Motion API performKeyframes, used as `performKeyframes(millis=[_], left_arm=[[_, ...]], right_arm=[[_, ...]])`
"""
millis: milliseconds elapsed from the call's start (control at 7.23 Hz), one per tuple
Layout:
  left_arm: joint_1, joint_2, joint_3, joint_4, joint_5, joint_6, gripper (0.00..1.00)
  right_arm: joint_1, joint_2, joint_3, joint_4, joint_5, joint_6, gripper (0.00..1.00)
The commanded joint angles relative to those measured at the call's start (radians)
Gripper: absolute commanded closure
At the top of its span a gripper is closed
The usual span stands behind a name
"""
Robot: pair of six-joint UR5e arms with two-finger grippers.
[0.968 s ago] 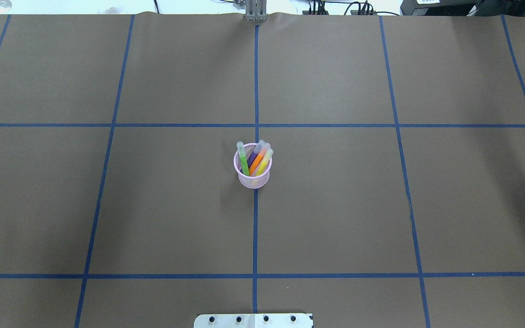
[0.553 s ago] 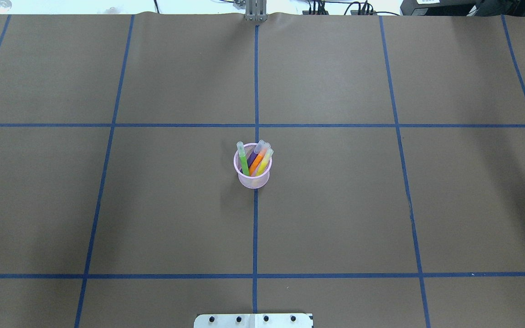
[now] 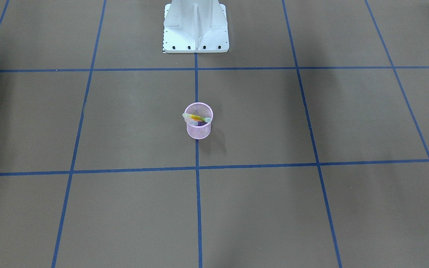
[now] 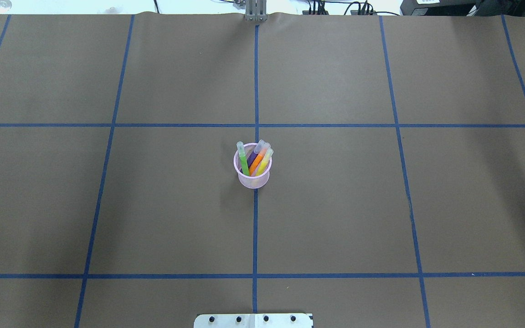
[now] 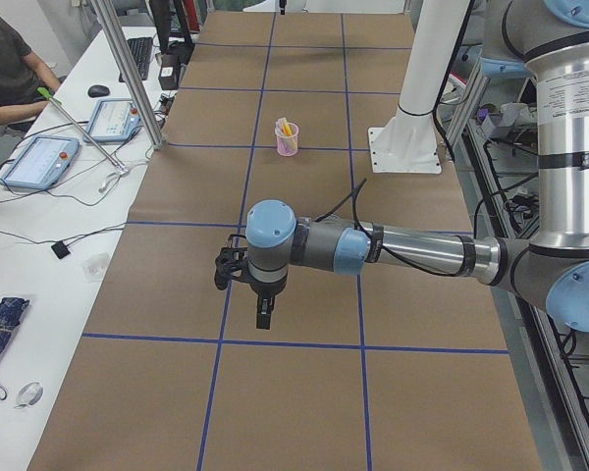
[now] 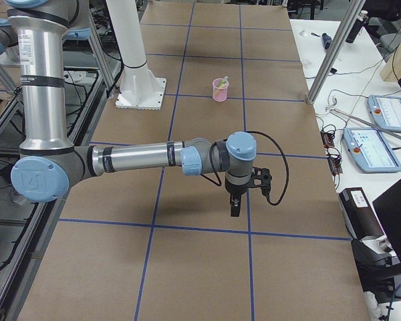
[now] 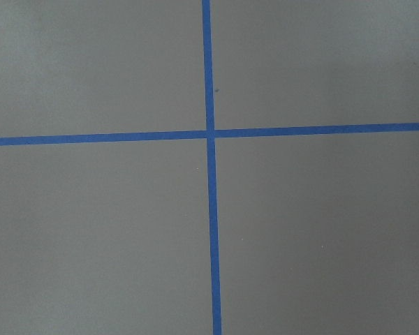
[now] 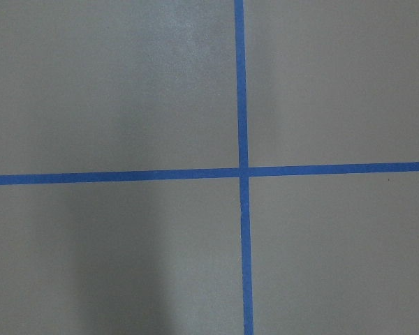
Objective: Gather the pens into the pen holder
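The pale pink mesh pen holder (image 4: 253, 181) stands upright at the table's middle on a blue tape line. A green pen (image 4: 244, 160), a purple pen (image 4: 253, 157), an orange pen (image 4: 258, 161) and a yellow one (image 4: 265, 162) stand inside it with their pale caps up. The holder also shows in the front view (image 3: 198, 131) and small in both side views (image 5: 287, 143) (image 6: 219, 93). My left gripper (image 5: 263, 319) and right gripper (image 6: 235, 207) hang above bare table, far from the holder, and I cannot tell whether they are open or shut. Both wrist views show only tape lines.
The brown table (image 4: 335, 205) carries a grid of blue tape lines (image 4: 255, 228). A white stand is at the near middle edge. Side tables with control pendants (image 6: 377, 134) and a seated person (image 5: 10, 69) flank the table's far side.
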Motion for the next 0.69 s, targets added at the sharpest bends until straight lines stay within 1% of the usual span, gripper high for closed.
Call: performKeyframes(millis=[0, 138, 277, 415, 553], left_arm=[[0.0, 0.014, -0.004, -0.004, 0.0, 0.007, 0.0], [0.0, 0.036, -0.03, -0.014, 0.008, 0.009, 0.0], [0.0, 0.043, -0.023, -0.016, 0.008, 0.009, 0.0], [0.0, 0.04, -0.006, -0.017, 0.001, 0.004, 0.0], [0.003, 0.033, 0.0, -0.016, 0.0, -0.004, 0.0]], right_arm=[[0.008, -0.017, -0.024, 0.006, 0.023, 0.001, 0.0], [0.008, -0.025, -0.015, 0.007, 0.071, 0.004, 0.0], [0.008, -0.041, -0.012, 0.012, 0.07, 0.004, 0.0], [0.005, -0.028, -0.009, 0.012, 0.07, 0.011, 0.0], [0.003, 0.001, -0.025, 0.007, 0.073, 0.015, 0.0]])
